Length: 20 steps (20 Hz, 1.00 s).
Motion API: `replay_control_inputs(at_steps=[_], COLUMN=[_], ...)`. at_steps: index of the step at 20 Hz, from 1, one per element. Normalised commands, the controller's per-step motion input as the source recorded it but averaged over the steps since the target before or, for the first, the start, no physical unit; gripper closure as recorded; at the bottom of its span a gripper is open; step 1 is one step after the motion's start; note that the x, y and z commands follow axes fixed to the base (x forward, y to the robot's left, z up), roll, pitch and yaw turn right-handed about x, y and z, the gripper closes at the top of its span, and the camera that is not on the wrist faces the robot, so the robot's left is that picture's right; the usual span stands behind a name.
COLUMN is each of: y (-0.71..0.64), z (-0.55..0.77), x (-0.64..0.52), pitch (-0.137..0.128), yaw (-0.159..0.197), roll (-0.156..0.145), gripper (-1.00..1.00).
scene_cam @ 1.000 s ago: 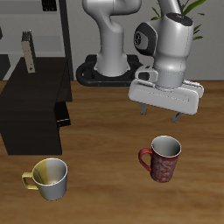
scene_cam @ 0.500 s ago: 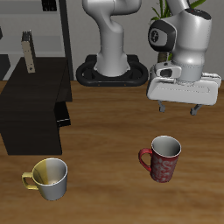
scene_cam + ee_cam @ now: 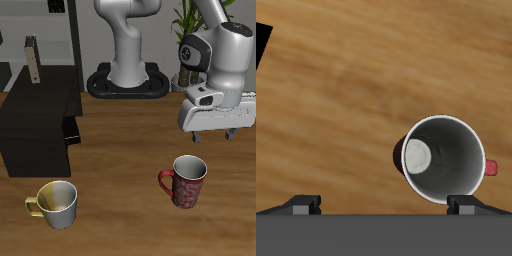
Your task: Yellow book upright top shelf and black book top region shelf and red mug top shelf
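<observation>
Since a second ago the gripper has swung sideways and dropped slightly; its fingers stand spread, empty. Nearer the surface's front edge, the red mug stands upright (handle sideways), slightly offset from them.

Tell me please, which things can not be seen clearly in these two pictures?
- Gripper, exterior view: the fingers are tiny and dark, so open or shut is unclear; the wrist view shows both fingertips, spread wide apart.
- Black book, exterior view: mostly hidden beside the shelf.
- Yellow book, exterior view: too thin to show what supports it.
- Red mug, wrist view: its handle barely shows past the rim.
</observation>
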Motion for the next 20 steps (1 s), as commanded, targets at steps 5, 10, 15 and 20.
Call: replay_control_inputs(at_steps=[5,10,15,20], y=[-0.04,-0.17,-0.14,-0.04], z=[-0.1,-0.09,-0.24,-0.29], x=[0.12,0.12,0.06,0.04], pitch=[0.035,0.033,0.035,0.038], yaw=[0.122,0.089,0.02,-0.005], roll=[-0.012,-0.029,0.002,0.009], gripper=[-1.0,-1.0,-1.0,-1.0])
